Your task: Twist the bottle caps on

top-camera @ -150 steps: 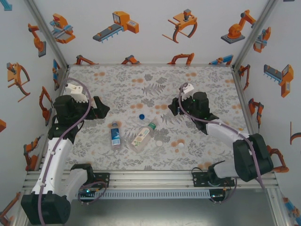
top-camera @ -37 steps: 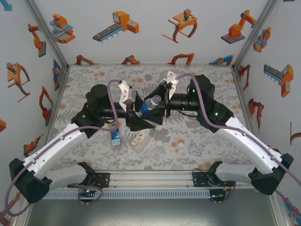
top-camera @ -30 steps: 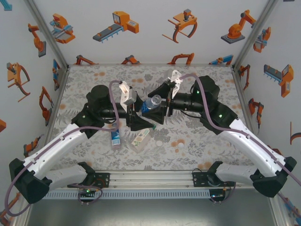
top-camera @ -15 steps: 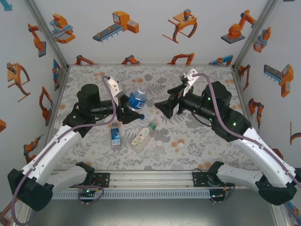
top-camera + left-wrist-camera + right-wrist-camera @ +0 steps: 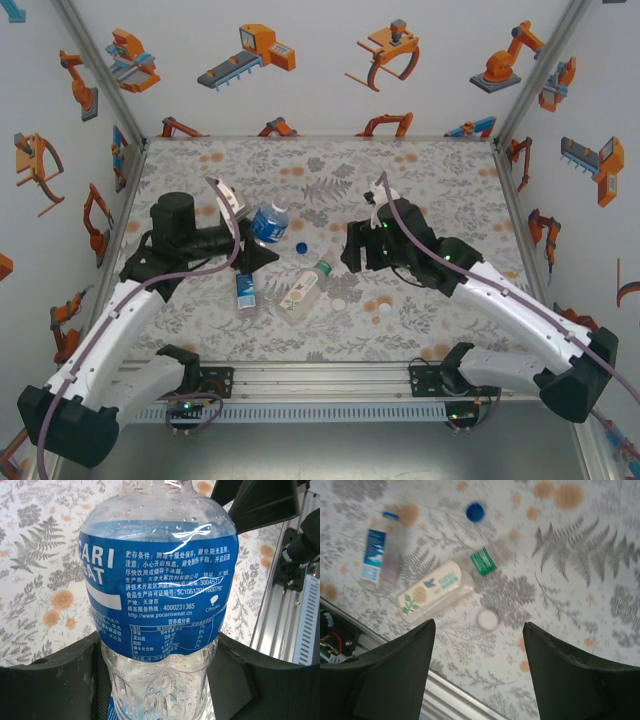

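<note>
One slim bottle sits clamped roughly upright in the left end effector, left of centre in the top view, probably so its neck stays free for capping. The right end effector hangs wide and empty over a white cap on the table, mid-frame in its wrist view, seemingly lining up a pick.

Blue label of the bottle: "CARI", "EAT", "www.pocarisweat.cn", "4000231365", "Otsuka", Chinese small print.

Left tool clamps a bottle; right tool gapes, tilted downward.
</note>
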